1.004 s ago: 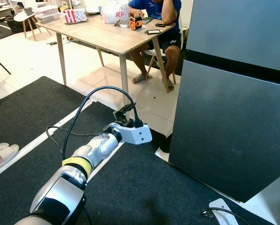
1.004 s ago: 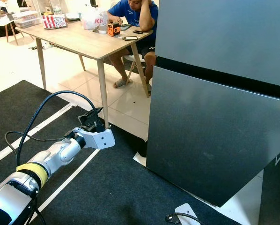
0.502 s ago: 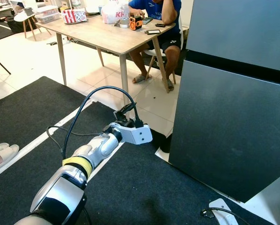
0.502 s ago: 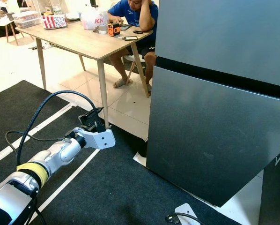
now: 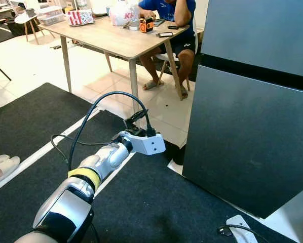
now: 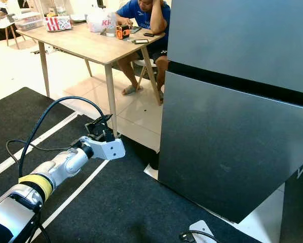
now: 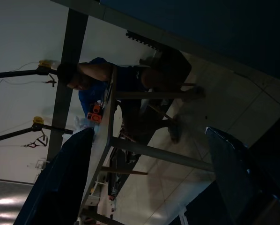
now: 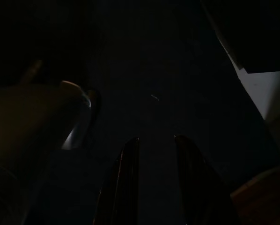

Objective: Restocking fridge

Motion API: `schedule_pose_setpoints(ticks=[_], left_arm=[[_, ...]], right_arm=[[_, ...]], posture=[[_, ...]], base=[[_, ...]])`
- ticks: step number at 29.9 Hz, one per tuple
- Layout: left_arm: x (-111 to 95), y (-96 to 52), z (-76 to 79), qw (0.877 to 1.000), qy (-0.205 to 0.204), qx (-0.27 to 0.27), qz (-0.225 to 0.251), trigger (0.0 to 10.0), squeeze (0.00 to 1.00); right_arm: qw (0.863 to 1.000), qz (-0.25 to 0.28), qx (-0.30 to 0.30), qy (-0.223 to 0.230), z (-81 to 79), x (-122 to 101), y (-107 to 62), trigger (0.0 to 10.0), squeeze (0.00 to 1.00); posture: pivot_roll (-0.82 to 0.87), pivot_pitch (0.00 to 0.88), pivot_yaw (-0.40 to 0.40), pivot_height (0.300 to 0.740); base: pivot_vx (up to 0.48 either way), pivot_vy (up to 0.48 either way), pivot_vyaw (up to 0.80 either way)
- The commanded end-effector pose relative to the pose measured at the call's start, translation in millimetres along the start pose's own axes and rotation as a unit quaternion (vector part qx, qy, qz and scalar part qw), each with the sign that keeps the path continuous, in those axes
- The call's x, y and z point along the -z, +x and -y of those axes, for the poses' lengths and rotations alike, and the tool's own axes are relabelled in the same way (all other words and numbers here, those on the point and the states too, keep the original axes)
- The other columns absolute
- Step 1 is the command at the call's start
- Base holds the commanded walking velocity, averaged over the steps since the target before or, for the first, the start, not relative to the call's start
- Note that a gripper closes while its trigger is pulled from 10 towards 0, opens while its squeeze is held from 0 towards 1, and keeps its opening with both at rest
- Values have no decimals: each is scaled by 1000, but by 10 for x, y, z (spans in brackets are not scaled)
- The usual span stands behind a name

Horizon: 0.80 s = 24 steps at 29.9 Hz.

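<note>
The dark grey fridge (image 5: pixel 253 136) stands shut on the right, both of its doors closed. My left arm reaches forward over the black mat, and my left gripper (image 5: pixel 135 119) hovers left of the fridge's lower door, apart from it. In the left wrist view the fingers (image 7: pixel 60 183) are spread wide, so it is open and holds nothing. My right gripper (image 8: pixel 154 138) hangs idle in the dark, with a narrow gap between its two fingertips and nothing in it.
A wooden table (image 5: pixel 116 40) with bags and boxes stands ahead, one leg (image 5: pixel 134 86) just beyond my left gripper. A person (image 5: pixel 172 15) sits at its far end. The white bracket and cable (image 5: pixel 235 228) of my right wrist show by the fridge's foot. Slippers (image 5: pixel 2 164) are at the left.
My left gripper has stayed where it was. Everything else stands as before.
</note>
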State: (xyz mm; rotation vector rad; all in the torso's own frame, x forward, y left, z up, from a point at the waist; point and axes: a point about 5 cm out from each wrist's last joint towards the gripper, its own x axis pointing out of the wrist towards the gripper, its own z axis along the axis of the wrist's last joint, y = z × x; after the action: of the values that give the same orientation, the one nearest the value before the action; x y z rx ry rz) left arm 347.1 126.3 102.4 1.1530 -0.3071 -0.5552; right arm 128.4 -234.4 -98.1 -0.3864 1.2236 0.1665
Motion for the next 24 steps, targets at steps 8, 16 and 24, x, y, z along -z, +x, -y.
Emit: schedule_pose_setpoints(ticks=[8,16,24], left_arm=[[1,-11,3,1000,-2,3,5,10000,0],[-6,-6,-3,1000,-4,0,6,10000,0],[-22,10,-11,1000,-5,0,7,10000,0]], right_arm=[[1000,-2,-11,14,-132,68,7,10000,0],[1000,-8,-9,13,-115,106,2,10000,0],[1000,0,-8,11,-108,56,6,10000,0]], posture=[[-40,0,66,740],[-53,0,51,740],[-53,0,49,740]], base=[[0,0,0],[0,0,0],[0,0,0]])
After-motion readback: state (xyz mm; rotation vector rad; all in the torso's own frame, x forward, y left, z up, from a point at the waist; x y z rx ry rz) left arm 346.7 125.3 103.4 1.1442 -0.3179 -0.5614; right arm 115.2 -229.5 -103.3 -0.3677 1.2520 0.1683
